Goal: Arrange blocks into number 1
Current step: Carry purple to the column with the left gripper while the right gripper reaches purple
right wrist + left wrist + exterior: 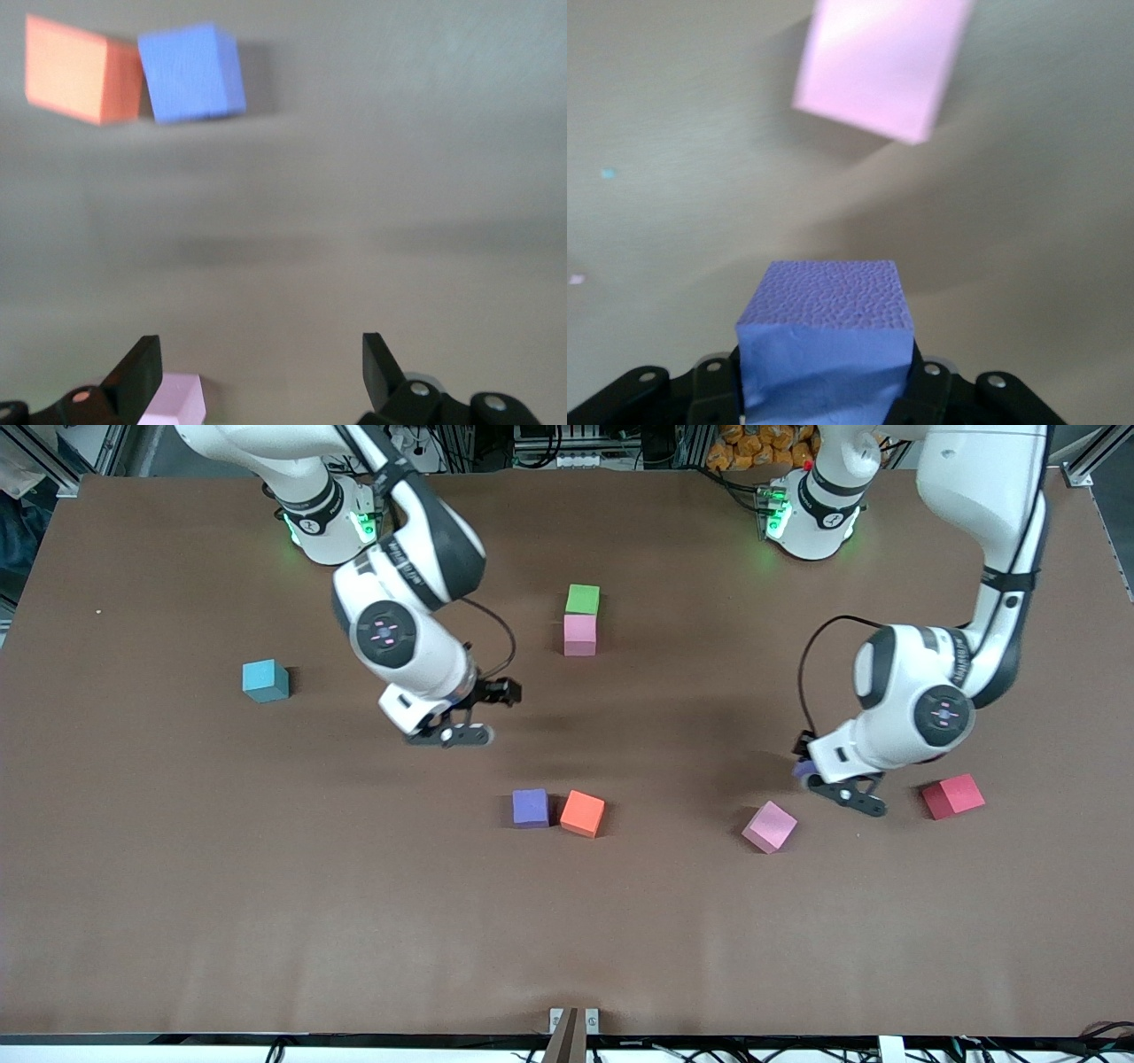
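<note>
Two arms bent low, left claw (824,398) gripping purple block (824,350), right claw (261,372) wide open

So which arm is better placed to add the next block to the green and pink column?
The left arm, probably: its end effector is already shut on a purple block. The right end effector hangs open and empty, above bare table.

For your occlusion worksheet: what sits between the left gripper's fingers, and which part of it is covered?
A purple block is clamped in the left gripper. Its top and one side show; its lower part is covered by the fingers.
</note>
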You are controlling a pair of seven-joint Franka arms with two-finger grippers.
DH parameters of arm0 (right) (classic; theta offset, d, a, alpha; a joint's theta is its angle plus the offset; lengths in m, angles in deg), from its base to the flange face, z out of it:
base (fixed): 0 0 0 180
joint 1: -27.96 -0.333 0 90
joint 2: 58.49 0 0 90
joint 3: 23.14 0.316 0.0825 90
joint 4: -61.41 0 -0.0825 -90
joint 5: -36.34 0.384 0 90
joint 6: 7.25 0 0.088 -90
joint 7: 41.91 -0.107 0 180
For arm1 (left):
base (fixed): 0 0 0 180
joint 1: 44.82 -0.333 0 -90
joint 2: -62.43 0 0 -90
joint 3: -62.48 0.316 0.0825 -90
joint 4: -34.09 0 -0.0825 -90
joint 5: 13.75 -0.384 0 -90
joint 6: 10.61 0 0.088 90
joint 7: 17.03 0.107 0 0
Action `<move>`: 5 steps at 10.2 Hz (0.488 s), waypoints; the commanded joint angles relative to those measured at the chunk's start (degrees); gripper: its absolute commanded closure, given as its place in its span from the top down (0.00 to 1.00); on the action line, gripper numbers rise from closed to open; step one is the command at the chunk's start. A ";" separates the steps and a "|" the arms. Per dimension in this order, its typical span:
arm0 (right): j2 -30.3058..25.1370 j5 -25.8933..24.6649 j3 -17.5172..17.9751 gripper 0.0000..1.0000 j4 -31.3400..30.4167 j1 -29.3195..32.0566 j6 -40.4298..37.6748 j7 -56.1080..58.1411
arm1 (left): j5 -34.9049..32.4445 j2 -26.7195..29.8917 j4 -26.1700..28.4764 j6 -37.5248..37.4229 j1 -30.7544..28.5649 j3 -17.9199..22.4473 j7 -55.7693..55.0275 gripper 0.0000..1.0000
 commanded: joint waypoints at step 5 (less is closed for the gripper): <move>11.03 8.85 0.82 1.00 12.86 11.71 1.64 7.03 | 0.82 -0.84 -3.46 -0.81 14.30 -5.64 -28.10 0.00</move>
